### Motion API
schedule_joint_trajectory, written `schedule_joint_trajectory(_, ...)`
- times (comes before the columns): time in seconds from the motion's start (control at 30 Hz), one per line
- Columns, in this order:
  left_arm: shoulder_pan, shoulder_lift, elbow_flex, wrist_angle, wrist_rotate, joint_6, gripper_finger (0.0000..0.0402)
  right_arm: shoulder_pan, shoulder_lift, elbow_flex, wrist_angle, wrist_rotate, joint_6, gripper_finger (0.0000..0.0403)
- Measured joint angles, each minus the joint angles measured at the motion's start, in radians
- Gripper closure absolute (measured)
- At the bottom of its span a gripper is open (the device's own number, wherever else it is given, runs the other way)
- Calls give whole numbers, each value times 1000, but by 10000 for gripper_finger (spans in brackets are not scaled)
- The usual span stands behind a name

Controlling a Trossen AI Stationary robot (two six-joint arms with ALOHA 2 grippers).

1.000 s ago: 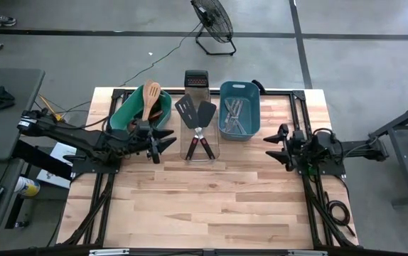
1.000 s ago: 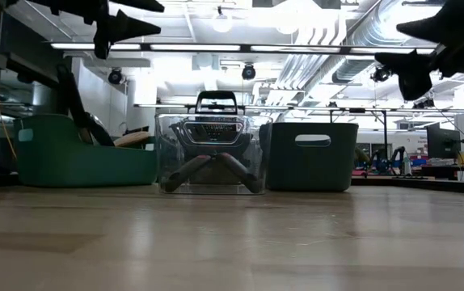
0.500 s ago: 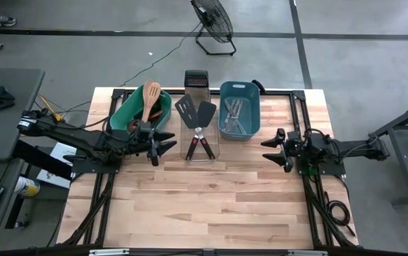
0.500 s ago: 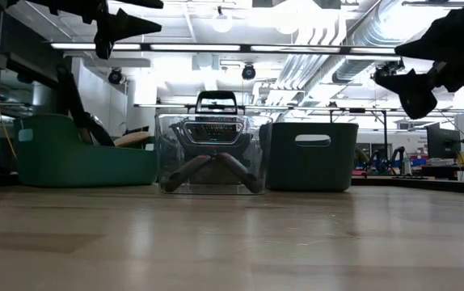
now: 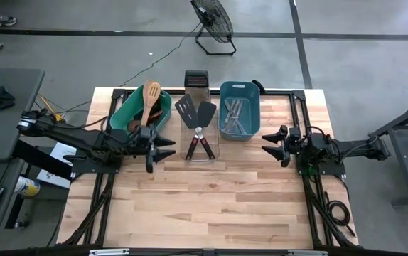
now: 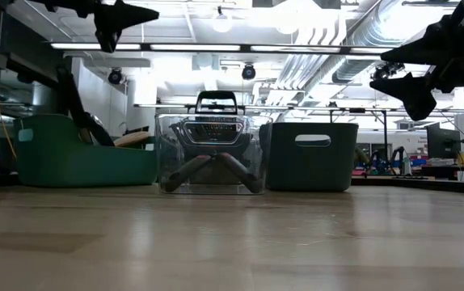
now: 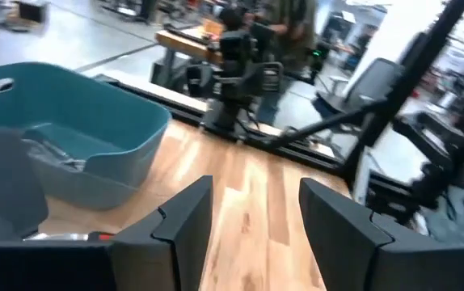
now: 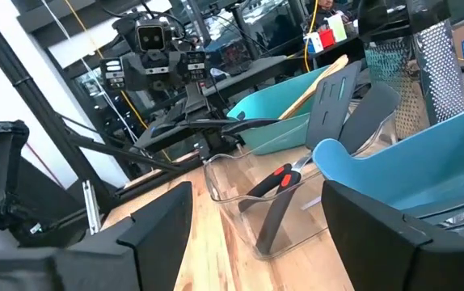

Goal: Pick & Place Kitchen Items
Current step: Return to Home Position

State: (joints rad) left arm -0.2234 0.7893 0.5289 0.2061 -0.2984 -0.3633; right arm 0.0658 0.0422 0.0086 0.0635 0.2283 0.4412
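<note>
Wooden spoons [image 5: 151, 99] stand leaning in the teal tub [image 5: 122, 112] at the far left. Two black turners [image 5: 195, 112] with red-marked handles lie in the clear tub [image 5: 215, 146], their blades propped on its far wall. Silver metal utensils [image 5: 235, 115] lie in the blue tub [image 5: 254, 107]. My left gripper [image 5: 170, 144] hovers open above the table just near of the teal tub, pointing level toward the table's right. My right gripper [image 5: 266, 142] hovers open to the right of the blue tub, pointing left. Both are empty, as the wrist views show [image 7: 252, 218] [image 8: 256, 222].
A steel box grater [image 5: 196, 80] stands upright behind the clear tub. The three tubs line the far half of the table. Bare wooden tabletop [image 5: 211, 203] spreads across the whole near half. Black frame rails [image 5: 310, 199] run along the left and right sides.
Both grippers have rolled at the wrist while shifting a little, high above the table. Their finger gaps look unchanged. The tubs and utensils have kept still.
</note>
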Motion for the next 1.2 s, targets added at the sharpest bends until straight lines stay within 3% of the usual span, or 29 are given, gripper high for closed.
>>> schedule_joint_trajectory(0.13,0,-79,-29,-22,77,47,218,0,0,0,0,0,0,135)
schedule_joint_trajectory(0.37,0,-387,-265,-23,153,13,218,0,0,0,-1,0,0,135)
schedule_joint_trajectory(0.53,0,-564,-364,-20,212,-9,218,0,0,0,-2,0,-1,135)
schedule_joint_trajectory(0.73,0,-733,-444,-25,181,21,218,0,0,-1,-1,0,-1,135)
schedule_joint_trajectory(1.0,1,-783,-501,-15,175,42,218,0,0,-1,-1,0,-1,135)
schedule_joint_trajectory(1.2,1,-783,-507,-17,74,314,218,0,0,-1,-1,0,-1,135)
